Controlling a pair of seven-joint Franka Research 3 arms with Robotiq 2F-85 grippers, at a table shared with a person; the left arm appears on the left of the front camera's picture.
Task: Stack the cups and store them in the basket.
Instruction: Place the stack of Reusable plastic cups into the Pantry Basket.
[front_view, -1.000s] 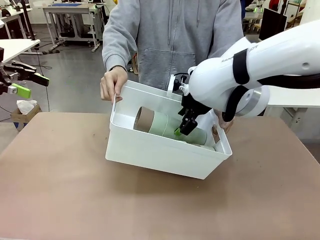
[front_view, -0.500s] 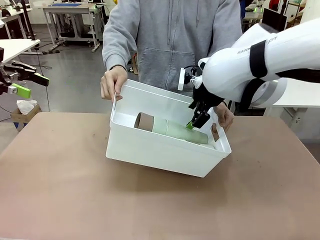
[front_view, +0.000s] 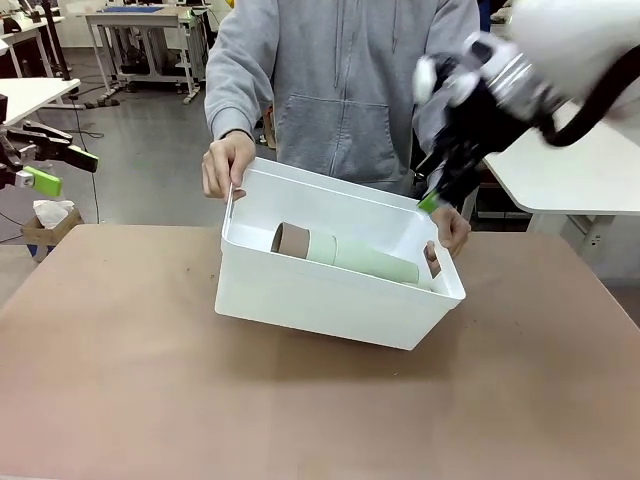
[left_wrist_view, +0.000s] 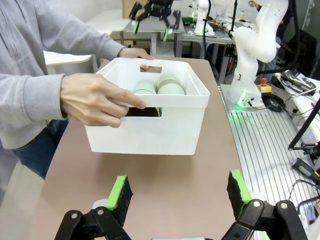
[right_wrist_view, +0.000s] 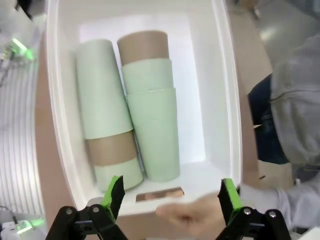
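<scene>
The white basket (front_view: 330, 300) sits tilted at mid-table, a person's hands gripping both short ends. Inside it the cups lie on their sides as nested stacks: a brown-mouthed one (front_view: 292, 240) continues into mint cups (front_view: 375, 262). From above, two stacks lie side by side, a mint and brown one (right_wrist_view: 100, 90) and a brown-topped mint one (right_wrist_view: 150, 120). My right gripper (front_view: 438, 190) hangs open above the basket's far right corner, its fingers (right_wrist_view: 114, 190) spread and holding nothing. My left gripper (front_view: 62, 170) stays open at the far left, off the table, facing the basket (left_wrist_view: 150, 125) from a distance.
One of the person's hands (left_wrist_view: 95, 97) holds the near handle slot in the left wrist view, the other (front_view: 450, 228) the right end. Bare brown tabletop (front_view: 300, 410) surrounds the basket. A white table (front_view: 570, 190) stands behind on the right.
My right gripper has lifted out of the basket, up and to the right, leaving the cups lying inside. The left arm has not moved.
</scene>
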